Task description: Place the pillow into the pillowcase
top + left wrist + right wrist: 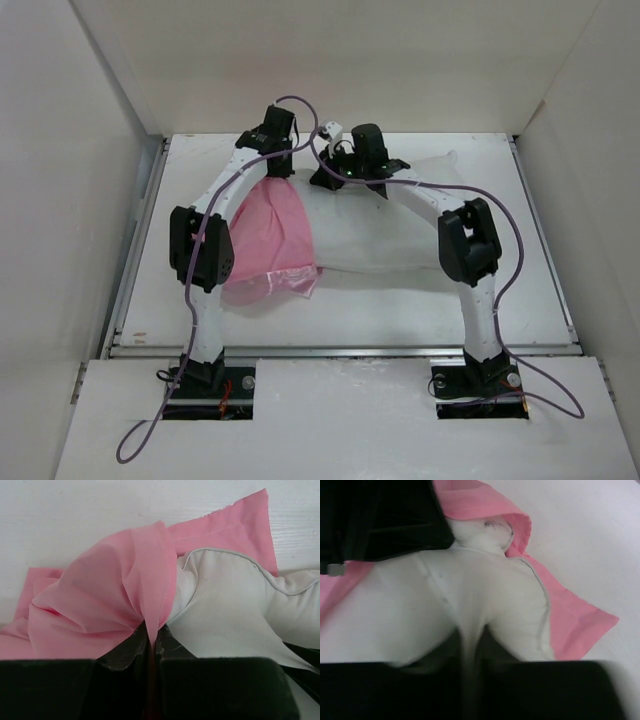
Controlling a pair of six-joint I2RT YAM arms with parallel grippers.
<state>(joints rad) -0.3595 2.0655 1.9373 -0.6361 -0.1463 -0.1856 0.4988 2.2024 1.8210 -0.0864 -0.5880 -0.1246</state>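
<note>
The left hand (152, 632) pinches a fold of pink pillowcase (100, 595) beside the white pillow (485, 590), whose fabric the right hand (470, 642) pinches.

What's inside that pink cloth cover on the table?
One end of the white pillow seems tucked into the pink pillowcase, whose edge the left gripper pinches. Most of the pillow lies outside. How far it reaches inside is hidden by the pink fabric.

bright even overhead light, soft shadows under arms, right wrist view blurred, slight glare on white walls
</note>
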